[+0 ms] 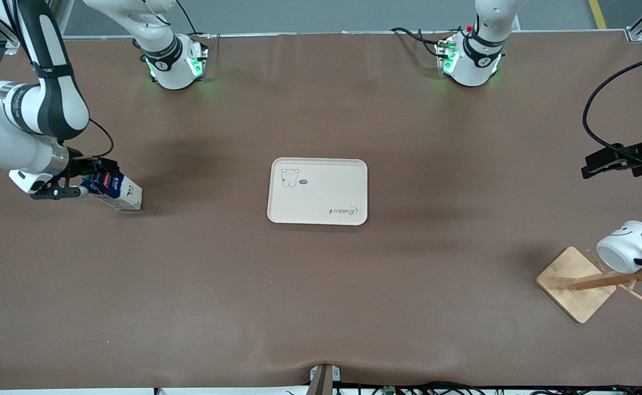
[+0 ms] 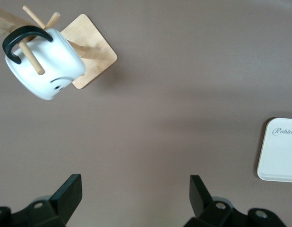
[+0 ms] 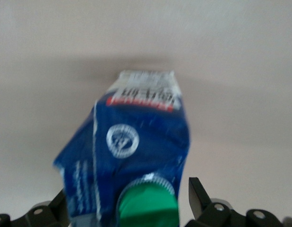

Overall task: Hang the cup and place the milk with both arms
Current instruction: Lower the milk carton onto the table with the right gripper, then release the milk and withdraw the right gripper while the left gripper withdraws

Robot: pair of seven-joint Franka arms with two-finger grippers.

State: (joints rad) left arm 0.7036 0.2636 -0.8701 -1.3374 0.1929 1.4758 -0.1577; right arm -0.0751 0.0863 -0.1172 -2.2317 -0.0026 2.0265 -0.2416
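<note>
— Where do we find the small dark blue and white gable-top milk carton [image 1: 117, 190] with the green round screw cap [image 3: 147, 206]?

— At the right arm's end of the brown worktop [image 1: 321, 307], tilted, its top end between the black fingers of the right pincer [image 1: 91, 181], which we see wide open.

— And the small white mug with the black curved handle and smiley face [image 1: 630, 246]?

— We see it hooked by the handle on a peg of the bamboo rack with a square base [image 1: 578, 282], at the left arm's end, nearer the front camera than the carton.

— The left pincer [image 2: 134, 191]?

— Wide open and holding nothing — it hangs over bare worktop near the rack.

— Anything between carton and rack?

— Only the cream rectangular tray with a small bear drawing [image 1: 317, 191] mid-worktop, well apart from both — nothing lies on it.
</note>
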